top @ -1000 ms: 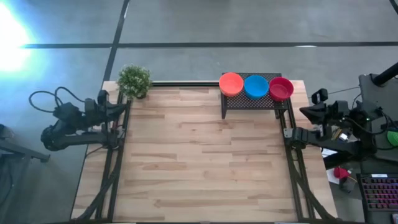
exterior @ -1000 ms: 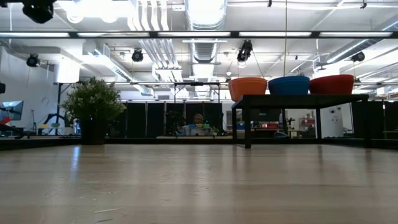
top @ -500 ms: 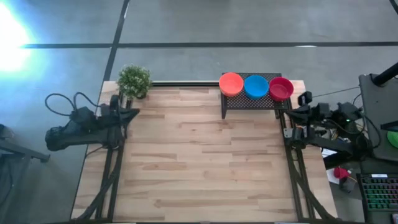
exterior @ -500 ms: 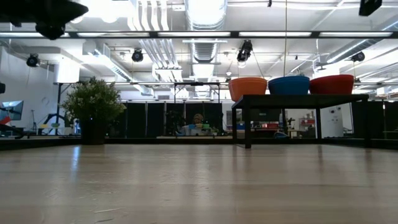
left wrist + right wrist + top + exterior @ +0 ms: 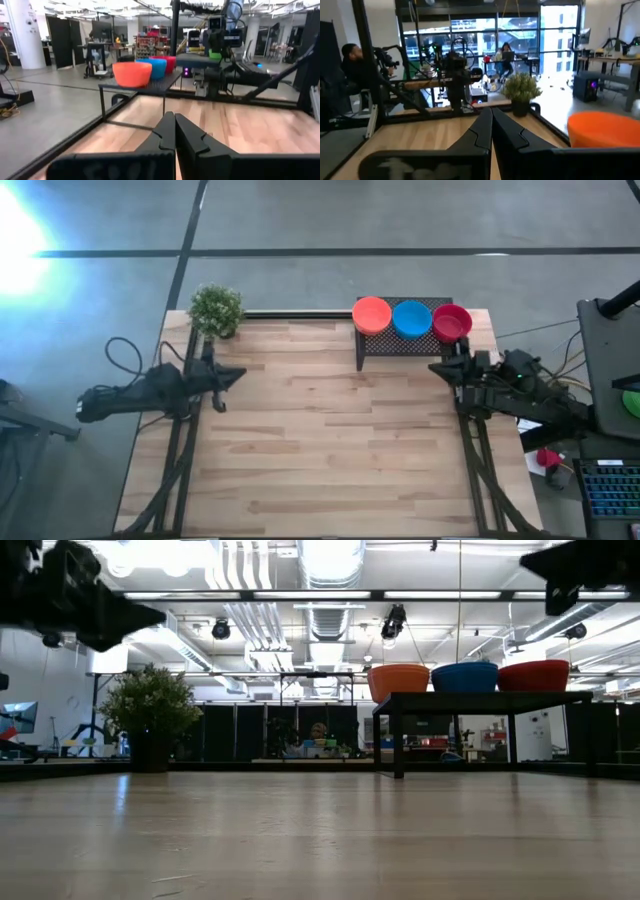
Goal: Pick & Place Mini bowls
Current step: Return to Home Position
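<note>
Jaws swung inward, well apart from bowls (image 5: 411,319)

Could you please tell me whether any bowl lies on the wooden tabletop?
No, the orange bowl, blue bowl and red bowl all sit on the black rack.

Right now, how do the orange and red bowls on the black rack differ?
The round orange plastic bowl sits at the black wire-mesh rack's end nearer the small green potted plant; the round red plastic bowl sits at the opposite end, nearer the right arm's tool. Both stand upright, alike in size, flanking the blue bowl.
</note>
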Tool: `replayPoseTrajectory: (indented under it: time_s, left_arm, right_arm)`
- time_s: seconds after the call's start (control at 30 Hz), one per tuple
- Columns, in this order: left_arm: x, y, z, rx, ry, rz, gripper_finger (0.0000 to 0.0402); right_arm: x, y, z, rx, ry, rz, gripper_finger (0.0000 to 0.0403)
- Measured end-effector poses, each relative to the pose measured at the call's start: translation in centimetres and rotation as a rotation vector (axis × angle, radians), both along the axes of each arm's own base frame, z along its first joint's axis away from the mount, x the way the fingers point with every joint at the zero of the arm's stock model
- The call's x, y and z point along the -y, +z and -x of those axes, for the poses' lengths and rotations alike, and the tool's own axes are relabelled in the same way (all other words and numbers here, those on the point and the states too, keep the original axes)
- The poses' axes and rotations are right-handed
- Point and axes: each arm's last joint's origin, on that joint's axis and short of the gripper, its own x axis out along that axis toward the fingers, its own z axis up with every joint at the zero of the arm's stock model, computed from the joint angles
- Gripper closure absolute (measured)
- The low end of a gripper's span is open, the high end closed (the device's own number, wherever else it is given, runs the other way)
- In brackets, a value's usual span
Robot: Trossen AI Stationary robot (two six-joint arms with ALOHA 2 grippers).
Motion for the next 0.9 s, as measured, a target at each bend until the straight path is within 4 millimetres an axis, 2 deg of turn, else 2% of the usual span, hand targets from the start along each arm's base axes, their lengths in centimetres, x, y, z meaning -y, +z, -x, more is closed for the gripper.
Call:
replayPoseTrajectory:
  time_s: [0.2,0.57,0.9]
  left_arm:
    - [-0.1,-2.8,-0.9,0.011,-0.002,-0.003,0.0401]
    - [0.0,-3.0,-1.0,-0.014,-0.024,-0.031,0.0401]
    - [0.0,-3.1,-1.0,-0.015,-0.029,0.000,0.0401]
  right_arm:
    - [0.4,-2.9,-1.6,0.006,0.020,0.005,0.0395]
    - [0.8,-7.4,-3.2,0.028,0.052,0.010,0.0395]
    - [0.8,-7.9,-3.3,-0.029,0.047,0.026,0.0394]
